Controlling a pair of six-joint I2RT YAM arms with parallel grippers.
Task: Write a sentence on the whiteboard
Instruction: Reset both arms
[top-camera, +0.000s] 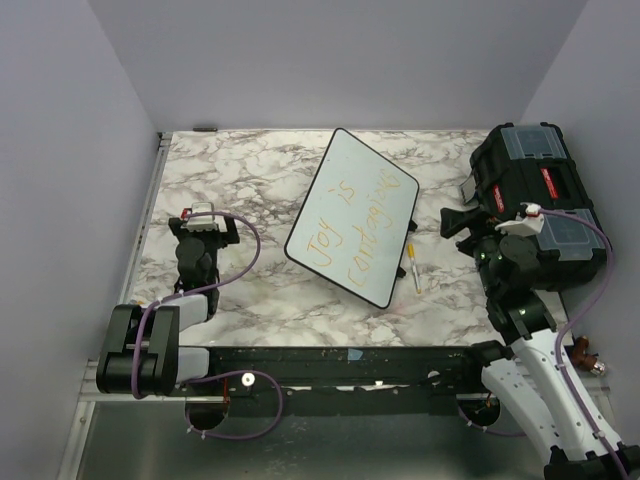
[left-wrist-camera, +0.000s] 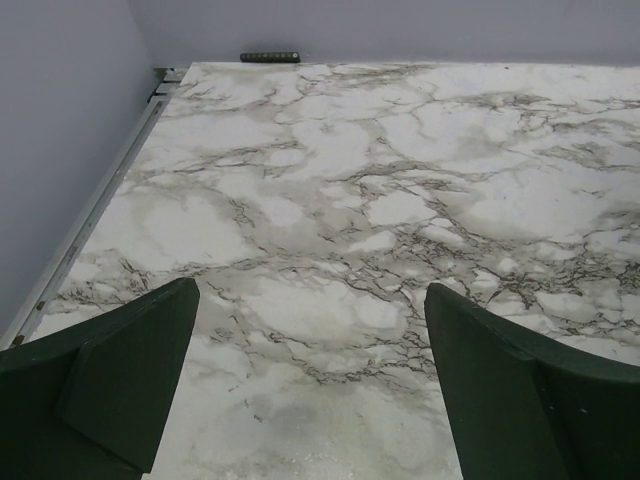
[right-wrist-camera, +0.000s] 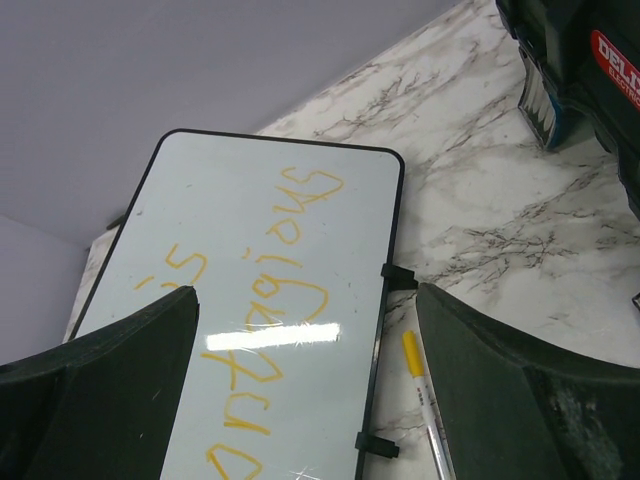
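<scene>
The whiteboard (top-camera: 352, 217) lies tilted on the marble table, white with a thin black rim. Across it runs the sentence (top-camera: 345, 223) in yellow-orange handwriting, "Joy is contagious", in two lines. The right wrist view shows the whiteboard (right-wrist-camera: 250, 270) and part of the sentence (right-wrist-camera: 268, 330) below. A yellow-capped marker (top-camera: 412, 264) lies on the table just right of the board, seen also as the marker (right-wrist-camera: 422, 395) by the board's rim. My right gripper (right-wrist-camera: 305, 390) hangs open and empty above the board's edge. My left gripper (left-wrist-camera: 310, 390) stands open over bare marble, far left of the board.
A black toolbox (top-camera: 540, 200) with clear lids and red labels sits at the back right, close behind the right arm. Grey walls enclose the table on three sides. A metal rail (left-wrist-camera: 90, 210) runs along the table's left edge.
</scene>
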